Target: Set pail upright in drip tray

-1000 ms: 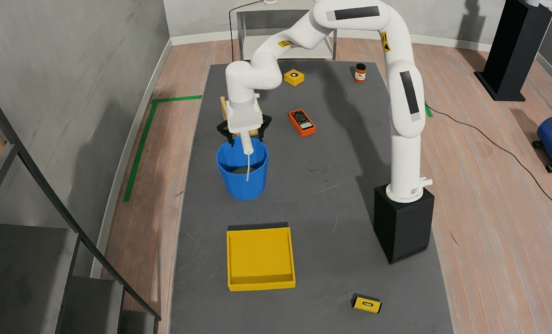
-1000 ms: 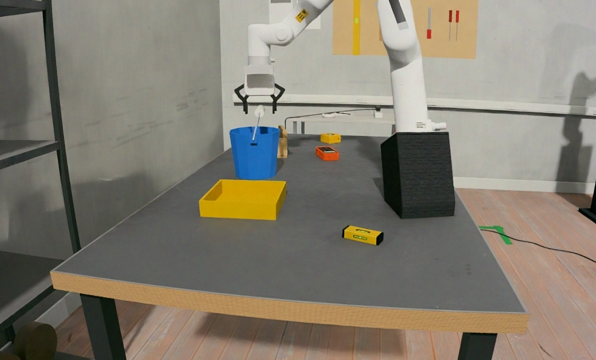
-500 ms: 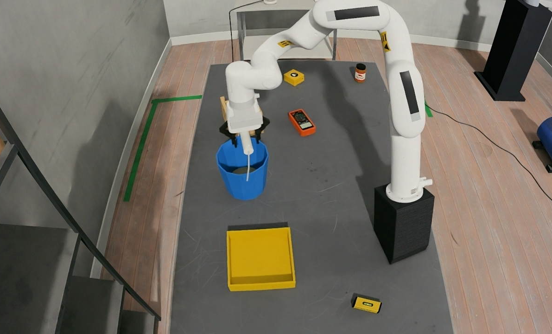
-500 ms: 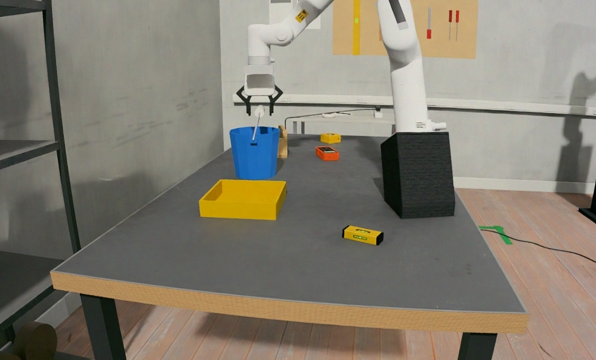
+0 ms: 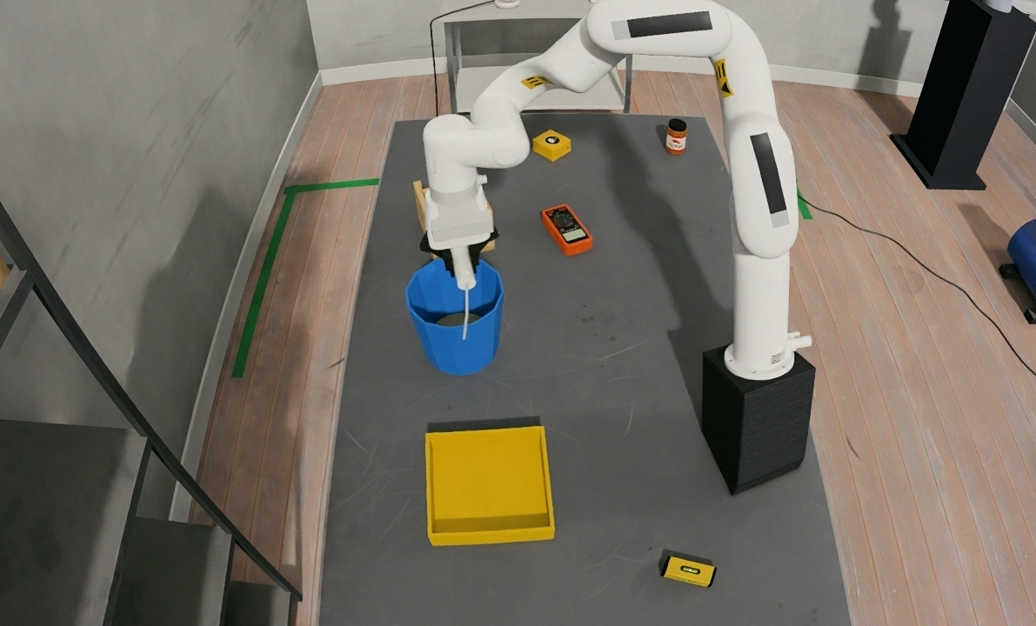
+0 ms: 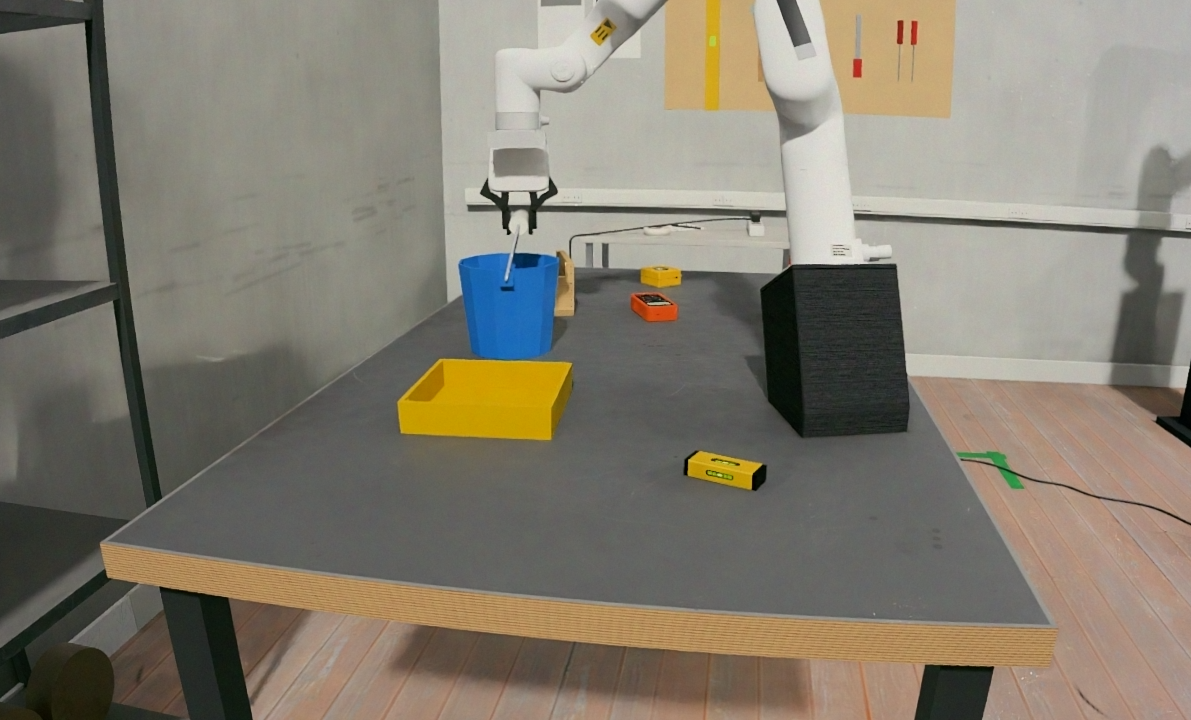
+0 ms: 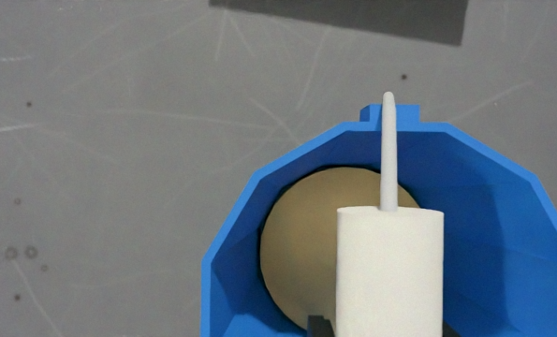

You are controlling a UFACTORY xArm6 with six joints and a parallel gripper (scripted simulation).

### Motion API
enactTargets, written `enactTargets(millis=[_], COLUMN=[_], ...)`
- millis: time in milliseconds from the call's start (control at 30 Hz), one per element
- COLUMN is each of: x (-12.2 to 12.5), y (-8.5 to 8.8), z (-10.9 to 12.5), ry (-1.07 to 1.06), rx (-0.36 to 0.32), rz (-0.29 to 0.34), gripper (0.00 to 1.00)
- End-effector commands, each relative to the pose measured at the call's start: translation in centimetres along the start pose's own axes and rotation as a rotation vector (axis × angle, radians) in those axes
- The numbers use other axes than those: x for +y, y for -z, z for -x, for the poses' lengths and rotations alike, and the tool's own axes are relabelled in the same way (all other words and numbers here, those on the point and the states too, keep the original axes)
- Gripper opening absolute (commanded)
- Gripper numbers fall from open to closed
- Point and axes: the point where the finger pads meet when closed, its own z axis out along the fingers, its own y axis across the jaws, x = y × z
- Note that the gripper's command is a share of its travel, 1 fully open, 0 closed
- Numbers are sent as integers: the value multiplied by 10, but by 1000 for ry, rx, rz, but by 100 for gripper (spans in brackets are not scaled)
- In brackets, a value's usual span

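A blue pail stands upright on the grey table top, also in the side view and the wrist view. Its white handle grip stands raised over the pail's mouth on a thin white bail. My gripper is directly above the pail and shut on the white handle grip. The yellow drip tray lies empty on the table, nearer the front than the pail, and shows in the side view too.
A wooden block stands just behind the pail. An orange multimeter, a small yellow box and a jar lie further back. A yellow level lies near the front. The arm's black base stands at the right.
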Motion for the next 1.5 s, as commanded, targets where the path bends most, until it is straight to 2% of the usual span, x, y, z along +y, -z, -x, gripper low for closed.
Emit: enactTargets(millis=[0,900,1467], x=[1,1,1], y=[2,3,16], z=[1,1,1], ry=[-1,-1,-1], rx=[-1,-1,-1], rz=[4,4,4], gripper=[0,0,0])
